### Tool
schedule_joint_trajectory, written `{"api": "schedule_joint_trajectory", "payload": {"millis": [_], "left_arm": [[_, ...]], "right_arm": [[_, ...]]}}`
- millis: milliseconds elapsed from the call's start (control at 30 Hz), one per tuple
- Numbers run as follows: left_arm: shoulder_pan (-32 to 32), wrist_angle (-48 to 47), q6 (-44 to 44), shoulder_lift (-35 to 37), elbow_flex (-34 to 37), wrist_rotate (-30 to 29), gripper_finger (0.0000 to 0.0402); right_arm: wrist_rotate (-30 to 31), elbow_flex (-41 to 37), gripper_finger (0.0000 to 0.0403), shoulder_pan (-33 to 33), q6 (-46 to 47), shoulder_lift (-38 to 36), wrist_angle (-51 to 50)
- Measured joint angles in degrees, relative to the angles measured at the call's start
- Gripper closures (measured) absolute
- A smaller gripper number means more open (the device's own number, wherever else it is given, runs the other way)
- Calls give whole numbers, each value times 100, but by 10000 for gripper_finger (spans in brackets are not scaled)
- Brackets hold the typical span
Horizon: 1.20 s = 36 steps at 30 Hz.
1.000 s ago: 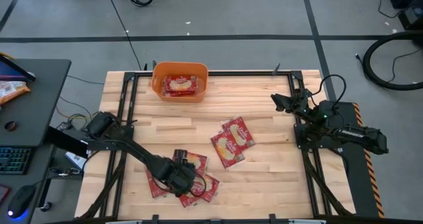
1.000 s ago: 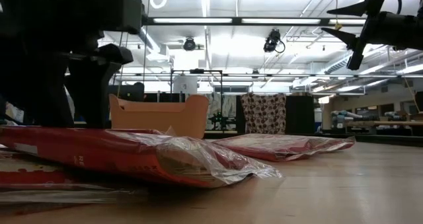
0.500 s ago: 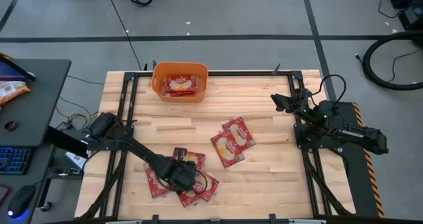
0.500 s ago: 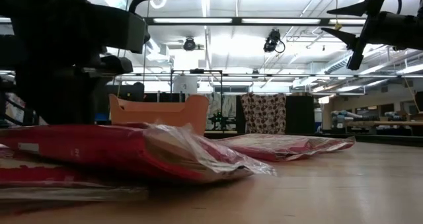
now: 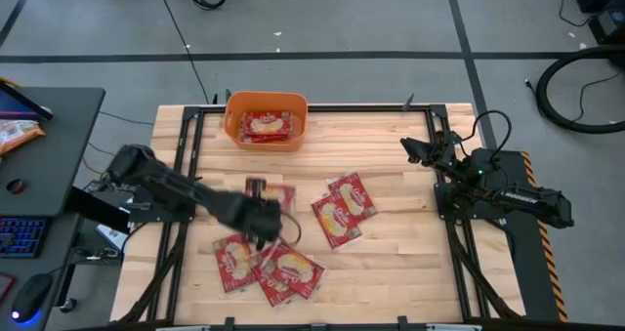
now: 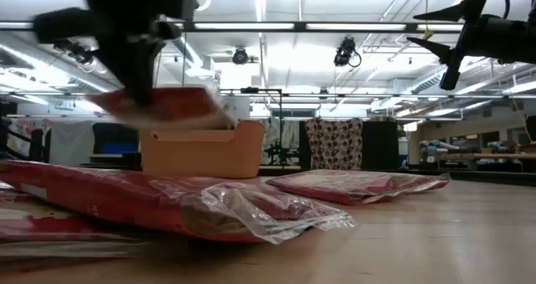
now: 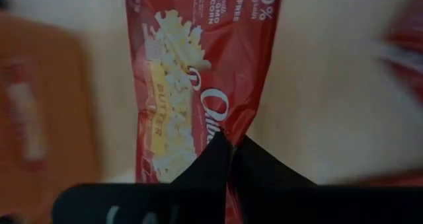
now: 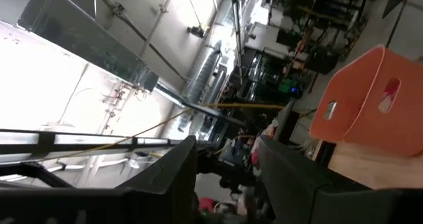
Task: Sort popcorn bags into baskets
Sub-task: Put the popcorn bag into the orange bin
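My left gripper is shut on one red popcorn bag and holds it above the table's middle, between the near pile and the orange basket. In the low view this bag hangs in front of the basket. More than one bag lies flat in the basket. Two bags lie flat right of centre, and more overlap near the front edge. My right gripper stands open and raised at the right side. My left gripper pinches the bag between its two shut fingers at a crinkled spot on one long edge, near the end closest to the wrist. The fingers come from above. The bag is lifted clear of the table, roughly level, and reaches away past the fingertips.
The basket stands at the far edge, left of centre. In the low view the near bags fill the foreground, with another bag behind them. Bare wood lies between the basket and the loose bags. A desk with a keyboard stands off the left side.
My left gripper has shut on a bag in the near pile and taken hold. It has risen and gone toward the far edge, toward the basket. The bag has been lifted clear of the pile, while the other bags have stayed on the table.
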State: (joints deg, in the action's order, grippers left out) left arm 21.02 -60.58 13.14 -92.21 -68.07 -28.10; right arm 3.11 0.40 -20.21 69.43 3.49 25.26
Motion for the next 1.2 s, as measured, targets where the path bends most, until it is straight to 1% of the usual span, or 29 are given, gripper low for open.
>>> {"api": "schedule_joint_trajectory", "payload": {"millis": [100,167,367,467,533,633,767,933,1100,1200], "left_arm": [[-572,-83,-494,407,0,-384,387],[-1014,-88,-895,633,0,-530,387],[-2444,176,-2170,962,0,-603,387],[-3143,586,-2993,971,0,-366,387],[-3614,908,-3476,958,0,-30,387],[-4279,1316,-3959,846,1,423,387],[-5019,1558,-4539,628,2,740,387],[-5547,1766,-4976,266,2,1182,387],[-5693,2125,-5318,-58,2,1211,386],[-5750,2397,-5327,-211,2,1312,365]], "right_arm": [[83,0,235,0,-42,0,-19],[140,0,235,0,-44,0,-44],[178,-2,235,0,-61,0,-55],[178,0,235,0,-61,0,-55],[179,-1,235,0,-61,0,-55],[181,-1,235,0,-61,0,-54],[195,0,235,0,-61,0,-50],[387,-1,235,0,-105,0,-54],[799,-2,235,0,-254,0,-52],[972,0,235,0,-354,0,-52]]}}
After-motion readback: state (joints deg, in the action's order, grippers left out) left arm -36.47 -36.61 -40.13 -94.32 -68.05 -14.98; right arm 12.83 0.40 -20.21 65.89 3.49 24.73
